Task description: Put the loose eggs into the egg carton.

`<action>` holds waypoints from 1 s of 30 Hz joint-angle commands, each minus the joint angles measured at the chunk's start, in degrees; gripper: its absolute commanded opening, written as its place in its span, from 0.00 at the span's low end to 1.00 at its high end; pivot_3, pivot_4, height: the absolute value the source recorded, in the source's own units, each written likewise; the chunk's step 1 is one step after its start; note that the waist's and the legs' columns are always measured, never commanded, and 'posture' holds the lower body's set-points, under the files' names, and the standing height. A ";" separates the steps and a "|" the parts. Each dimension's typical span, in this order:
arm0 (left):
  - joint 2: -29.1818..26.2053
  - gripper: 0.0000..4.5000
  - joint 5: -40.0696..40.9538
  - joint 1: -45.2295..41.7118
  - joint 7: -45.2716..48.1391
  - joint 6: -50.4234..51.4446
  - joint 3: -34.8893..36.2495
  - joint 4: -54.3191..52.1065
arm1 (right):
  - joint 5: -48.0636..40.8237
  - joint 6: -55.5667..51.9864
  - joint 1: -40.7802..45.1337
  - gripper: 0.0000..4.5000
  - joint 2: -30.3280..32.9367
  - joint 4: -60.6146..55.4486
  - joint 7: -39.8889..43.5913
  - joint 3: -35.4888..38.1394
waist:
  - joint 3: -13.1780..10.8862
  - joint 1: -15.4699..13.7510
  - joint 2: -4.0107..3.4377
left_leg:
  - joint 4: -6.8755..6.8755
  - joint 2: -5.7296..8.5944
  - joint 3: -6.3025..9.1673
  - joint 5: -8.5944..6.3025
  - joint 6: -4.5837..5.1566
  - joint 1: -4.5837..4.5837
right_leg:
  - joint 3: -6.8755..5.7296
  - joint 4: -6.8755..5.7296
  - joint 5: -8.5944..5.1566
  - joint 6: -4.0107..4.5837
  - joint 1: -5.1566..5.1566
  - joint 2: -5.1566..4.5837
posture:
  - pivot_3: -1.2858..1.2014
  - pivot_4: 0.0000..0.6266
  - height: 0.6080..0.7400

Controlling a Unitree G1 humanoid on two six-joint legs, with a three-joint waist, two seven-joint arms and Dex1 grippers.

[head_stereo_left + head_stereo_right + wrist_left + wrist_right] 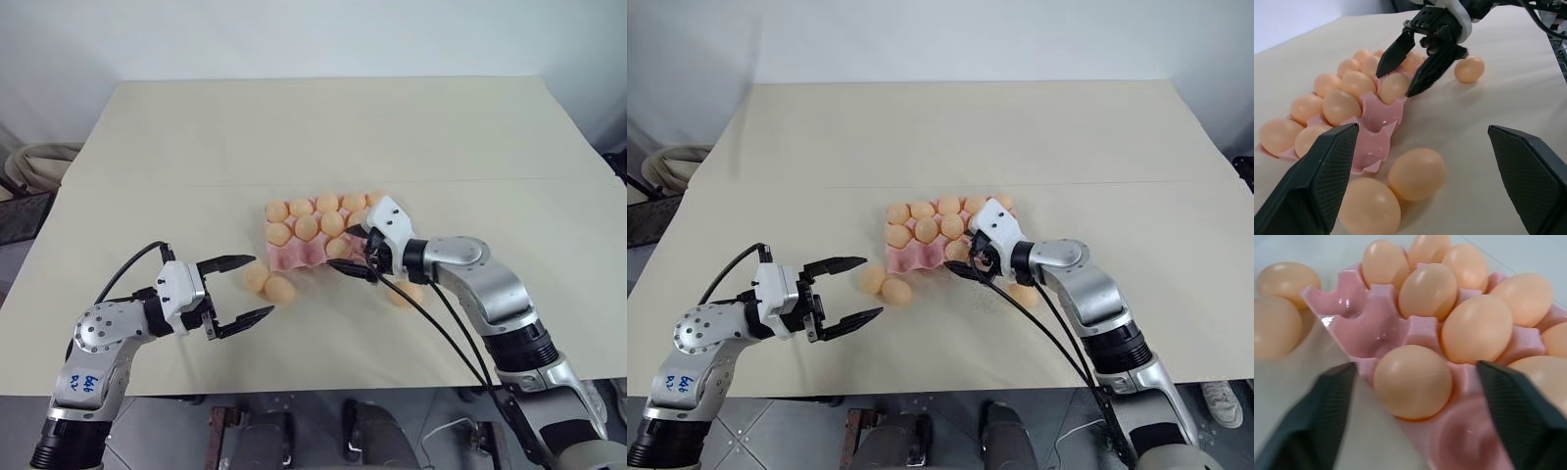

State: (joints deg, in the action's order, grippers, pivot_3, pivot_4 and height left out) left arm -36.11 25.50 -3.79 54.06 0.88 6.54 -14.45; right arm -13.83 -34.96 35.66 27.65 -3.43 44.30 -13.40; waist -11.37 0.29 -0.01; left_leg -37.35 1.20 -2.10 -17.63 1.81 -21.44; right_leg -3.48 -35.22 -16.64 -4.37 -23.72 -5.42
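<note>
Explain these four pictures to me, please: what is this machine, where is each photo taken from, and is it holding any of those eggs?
It is a humanoid robot with two arms, each ending in a two-fingered black gripper. Two pictures come from cameras in its head, looking down at a beige table. The other two come from cameras on its wrists, looking along the fingers.

On the table lies a pink egg carton, mostly filled. Two loose eggs sit beside it and another loose egg lies near the right arm.

The left gripper is open and holds nothing. The right gripper has its fingers on either side of an egg at the carton's edge, not visibly touching it.
</note>
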 commanded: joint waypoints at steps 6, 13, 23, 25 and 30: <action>-0.09 1.00 0.11 0.28 -1.10 0.28 0.80 -2.77 | 0.42 2.39 1.09 0.31 -0.64 -0.46 1.78 0.55 | 0.00 -0.02 0.00 | -0.02 0.00 0.00 0.01 0.01 0.00 | 0.00 -0.02 0.00 0.00 0.01 0.00 | 0.52 0.24 1.00; -0.05 1.00 0.09 0.58 -1.65 0.33 0.92 -2.97 | -2.10 2.54 1.19 0.31 -0.40 -2.44 3.12 4.04 | 0.00 -0.01 0.00 | 0.01 0.00 0.00 0.01 0.00 0.00 | 0.00 -0.03 0.00 0.00 -0.01 0.00 | 0.52 0.24 1.00; 0.03 1.00 0.03 0.15 -2.01 0.42 0.57 -2.56 | -4.50 2.55 -3.02 0.31 5.93 -2.24 4.74 11.16 | 0.01 -0.17 0.01 | 0.03 0.00 0.00 -0.02 0.03 -0.01 | -0.02 0.12 0.00 0.00 0.03 0.00 | 0.52 0.24 1.00; 0.10 1.00 -0.05 -0.46 -1.76 0.29 0.24 -2.10 | -3.57 3.27 -3.69 0.31 6.58 -0.98 4.32 10.97 | 0.00 -0.04 0.01 | 0.04 0.00 -0.01 -0.02 0.03 -0.02 | -0.02 0.13 0.00 0.00 0.03 0.00 | 0.52 0.24 1.00; 0.21 1.00 -0.11 -1.81 -1.44 0.33 -0.24 -1.16 | -3.47 3.05 -4.42 0.36 6.15 -1.04 4.52 10.04 | 0.00 -0.09 0.01 | 0.02 -0.02 -0.04 0.02 0.01 0.00 | -0.03 0.07 0.00 0.00 0.02 0.01 | 0.52 0.24 1.00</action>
State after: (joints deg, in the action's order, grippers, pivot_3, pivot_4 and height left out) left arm -36.08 25.50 -5.11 52.61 1.50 6.09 -14.97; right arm -16.95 -32.49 31.41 33.53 -3.06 48.54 -3.82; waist -11.37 0.20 0.00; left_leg -37.35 1.18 -2.14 -17.61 1.82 -21.44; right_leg -3.51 -35.17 -16.64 -4.37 -23.69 -5.41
